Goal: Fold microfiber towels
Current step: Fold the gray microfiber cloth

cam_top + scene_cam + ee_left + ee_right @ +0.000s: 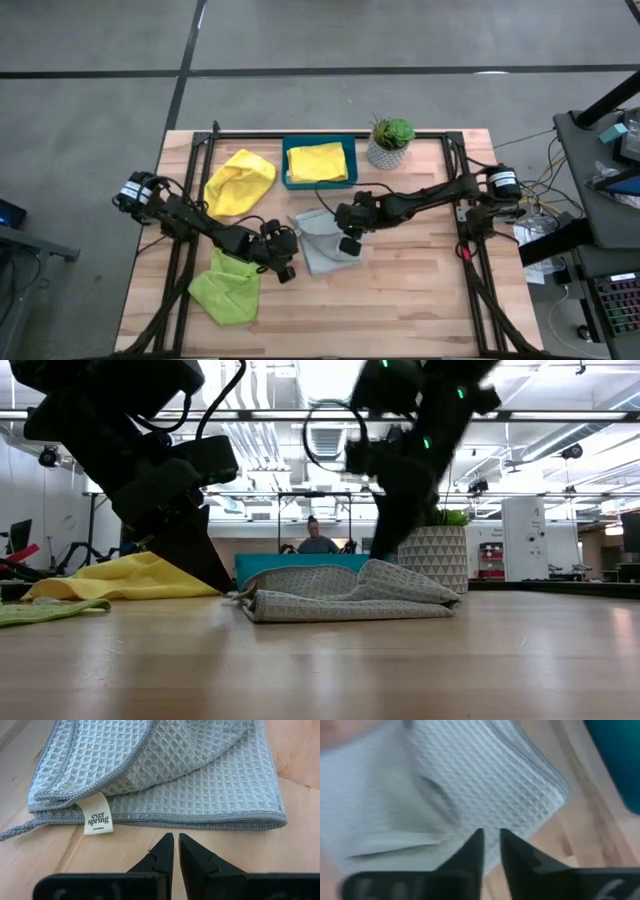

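**Grey towel lies folded mid-table, both grippers close by**

The grey towel (322,243) is seen at centre of the high view, on the wooden table (420,290), folded over w/ layered edges. In the left wrist view its waffle weave (165,775) fills the upper frame, and a white label (95,819) hangs at its edge, lower left of the cloth.

The left gripper (283,262) is placed just left of the grey towel in the high view, lower centre. Its fingers (161,852) are pressed together, nothing between them; the tips sit just short of the towel's hem, not touching.

The right gripper (349,240) is held at the towel's right side, centre of frame. In the right wrist view its fingers (472,851) stand a narrow gap apart, over the grey cloth (485,775); whether any fabric is pinched can't be told.

Other towels: a yellow one (240,181) is spread loose at upper left of the table; a 2nd yellow one (318,161) lies inside the teal tray (286,165), upper centre; a lime green one (227,286) is crumpled at lower left.

A potted plant (390,142) stands right of the tray. In the low view a person (318,540) is seen far behind the table, centre frame.
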Controlling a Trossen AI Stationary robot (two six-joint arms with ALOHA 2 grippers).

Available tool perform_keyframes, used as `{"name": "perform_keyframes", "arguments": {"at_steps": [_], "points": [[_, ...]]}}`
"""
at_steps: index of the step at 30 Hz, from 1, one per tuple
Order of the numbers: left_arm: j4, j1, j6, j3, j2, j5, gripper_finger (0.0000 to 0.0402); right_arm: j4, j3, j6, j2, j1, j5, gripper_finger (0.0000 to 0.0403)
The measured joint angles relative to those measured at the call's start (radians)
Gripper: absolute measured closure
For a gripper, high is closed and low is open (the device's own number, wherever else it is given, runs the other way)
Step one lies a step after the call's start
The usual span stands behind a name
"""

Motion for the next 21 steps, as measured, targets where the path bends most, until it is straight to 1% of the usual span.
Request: {"name": "perform_keyframes", "arguments": {"at_steps": [2, 3, 5, 8, 11, 15, 19, 21], "points": [[0.000, 0.000, 0.001, 0.000, 0.000, 0.000, 0.0389, 0.085, -0.060, 0.000, 0.004, -0.005, 0.013, 0.0379], [0.000, 0.000, 0.001, 0.000, 0.000, 0.000, 0.0389, 0.140, -0.090, 0.000, 0.008, -0.005, 0.011, 0.0385], [0.000, 0.000, 0.001, 0.000, 0.000, 0.000, 0.0389, 0.240, -0.133, 0.001, 0.011, -0.004, 0.005, 0.0389], [0.000, -0.001, 0.001, 0.000, 0.000, 0.000, 0.0389, 0.335, -0.171, 0.001, 0.013, -0.002, 0.000, 0.0390], [-0.001, -0.001, 0.001, 0.000, 0.000, 0.000, 0.0389, 0.367, -0.176, 0.002, 0.014, 0.006, -0.002, 0.0390], [0.000, 0.000, 0.017, 0.000, 0.000, 0.000, 0.0389, 0.390, -0.166, 0.009, 0.015, 0.015, -0.049, 0.0390], [0.000, 0.000, 0.018, 0.000, 0.000, 0.000, 0.0389, 0.396, -0.152, 0.016, 0.038, 0.027, -0.060, 0.0390], [0.000, 0.000, 0.018, 0.000, 0.000, 0.000, 0.0389, 0.427, -0.147, 0.025, 0.056, 0.031, -0.115, 0.0390]]}}
